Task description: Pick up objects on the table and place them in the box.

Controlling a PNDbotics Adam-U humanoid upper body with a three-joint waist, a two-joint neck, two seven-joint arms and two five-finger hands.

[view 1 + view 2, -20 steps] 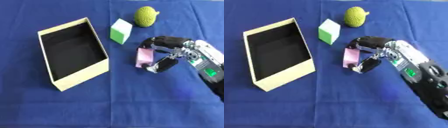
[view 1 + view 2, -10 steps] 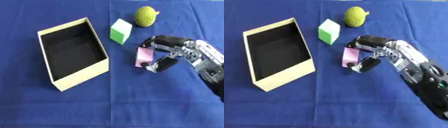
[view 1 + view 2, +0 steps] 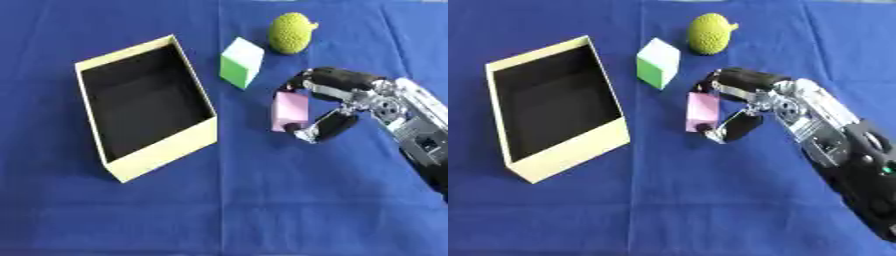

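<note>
Pink block (image 3: 290, 111) is what I am after, and it sits between the fingers (image 3: 325, 80) and thumb of my right hand (image 3: 350, 95), just coming up off the blue cloth (image 3: 262, 200). Over the last second my fingers have drawn in a little around it: the curled fingers reach over its top far edge and the thumb tip comes in under its near lower corner. So I read my hand as closed on the block in a pinch, and the block looks to be just starting to lift off the cloth. To my mind the grasp is made, and the rest of the lift and the carry to the box are what remain.

Beyond my fingers and a little to their left stands the green and white cube (image 3: 241, 62), near the pink block but apart from it. Farther off, past my fingers, lies the bumpy green fruit (image 3: 291, 33). Well off to the left of my hand is the box (image 3: 166, 150), open-topped with a dark, bare inside. Between my hand and its near wall I see only cloth, so the way across looks free; the wall itself is what I would have to clear, I think. My left hand shows nowhere.
</note>
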